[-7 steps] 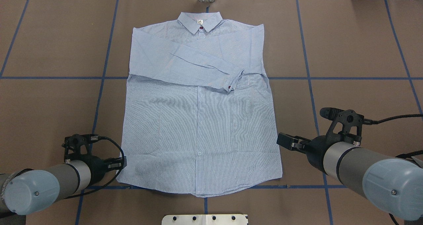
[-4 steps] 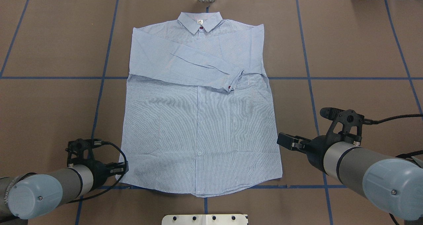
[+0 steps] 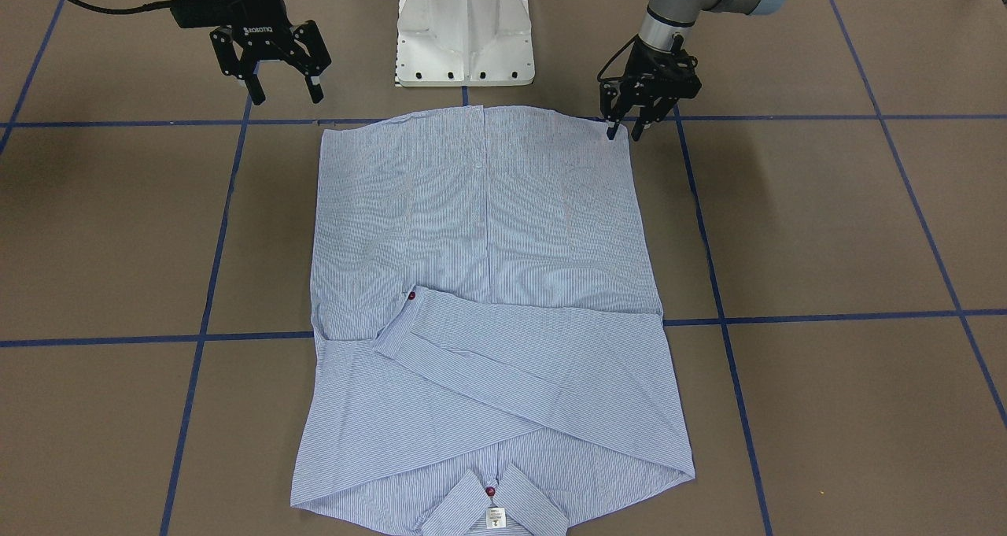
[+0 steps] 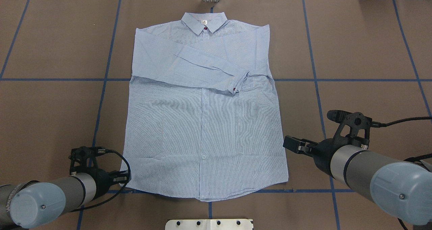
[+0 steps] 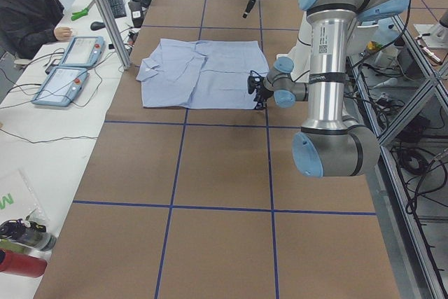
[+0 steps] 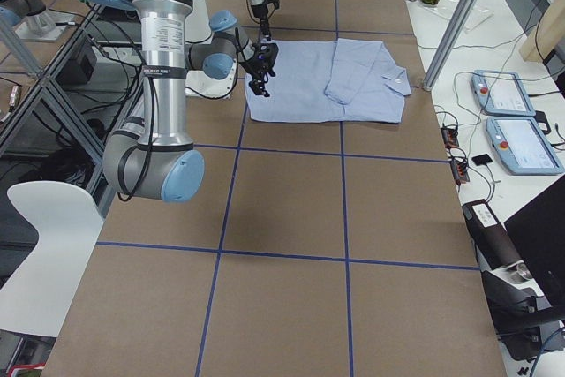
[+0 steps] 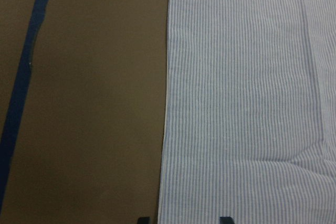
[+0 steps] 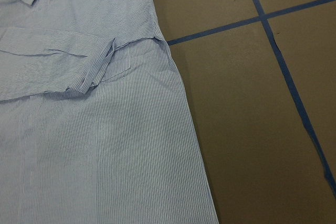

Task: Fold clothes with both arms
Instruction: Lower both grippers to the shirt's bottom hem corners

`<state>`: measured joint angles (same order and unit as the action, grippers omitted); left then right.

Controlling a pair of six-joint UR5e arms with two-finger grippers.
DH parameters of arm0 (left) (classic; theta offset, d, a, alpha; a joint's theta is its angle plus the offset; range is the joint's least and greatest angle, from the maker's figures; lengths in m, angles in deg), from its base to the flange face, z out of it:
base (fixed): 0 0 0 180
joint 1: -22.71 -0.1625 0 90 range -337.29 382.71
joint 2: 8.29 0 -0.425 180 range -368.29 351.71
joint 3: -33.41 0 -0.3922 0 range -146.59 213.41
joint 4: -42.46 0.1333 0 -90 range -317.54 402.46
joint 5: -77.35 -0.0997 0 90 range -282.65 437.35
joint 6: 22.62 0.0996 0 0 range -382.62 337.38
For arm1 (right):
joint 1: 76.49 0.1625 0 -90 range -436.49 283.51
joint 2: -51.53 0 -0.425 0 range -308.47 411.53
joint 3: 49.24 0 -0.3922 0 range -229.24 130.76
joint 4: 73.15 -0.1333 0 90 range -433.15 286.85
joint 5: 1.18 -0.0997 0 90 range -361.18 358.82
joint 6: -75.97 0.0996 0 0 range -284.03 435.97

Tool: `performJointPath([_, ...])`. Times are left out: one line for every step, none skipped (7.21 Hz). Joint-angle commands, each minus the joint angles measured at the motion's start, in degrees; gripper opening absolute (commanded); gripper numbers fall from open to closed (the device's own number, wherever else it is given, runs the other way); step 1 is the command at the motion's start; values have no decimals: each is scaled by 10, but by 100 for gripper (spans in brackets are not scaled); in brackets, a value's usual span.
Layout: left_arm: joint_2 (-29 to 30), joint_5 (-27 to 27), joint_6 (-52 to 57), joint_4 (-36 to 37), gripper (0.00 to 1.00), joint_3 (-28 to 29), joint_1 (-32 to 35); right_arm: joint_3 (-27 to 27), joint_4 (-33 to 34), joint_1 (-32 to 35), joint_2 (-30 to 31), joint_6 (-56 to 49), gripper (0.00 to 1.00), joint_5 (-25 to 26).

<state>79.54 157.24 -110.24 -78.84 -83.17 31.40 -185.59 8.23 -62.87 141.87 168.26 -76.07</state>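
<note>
Shirt lies flat and front up, mid-frame in the overhead view. The collar is toward the top edge, the hem toward the bottom, and both sleeves are crossed over the chest. We judge it light, thin and limp: it will drape and slide on itself, so a one-sided lift would skew it. The best holds, in our view, are the two hem corners, pinched at the very edge through both layers.

Left gripper sits low at the lower-left hem corner, spread. In the left wrist view its jaws straddle the shirt's side edge with nothing pinched. Right gripper is spread too, just beside the right side edge, higher in frame than the corner and holding nothing.

Surface: a brown matte table cover with blue tape lines; we expect some drag on cloth. The cover runs wide on both sides of the shirt. White base is at top centre of the front-facing view. A person sits at a side bench, upper left of the left side view.
</note>
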Motion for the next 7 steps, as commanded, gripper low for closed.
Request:
performJointPath([0,0,0,0,53,1,-5,0,-1,0,0,0,100,0])
performJointPath([0,0,0,0,52,1,-7,0,0,0,0,0,100,-1])
performJointPath([0,0,0,0,51,1,-9,1,0,0,0,1,100,0])
performJointPath([0,1,0,0,47,1,-9,1,0,0,0,0,100,-1])
performJointPath([0,0,0,0,36,4,-10,1,0,0,0,0,100,-1])
performJointPath([-1,1,0,0,26,6,-10,1,0,0,0,0,100,-1])
performJointPath([-2,1,0,0,22,6,-10,2,0,0,0,0,100,-1])
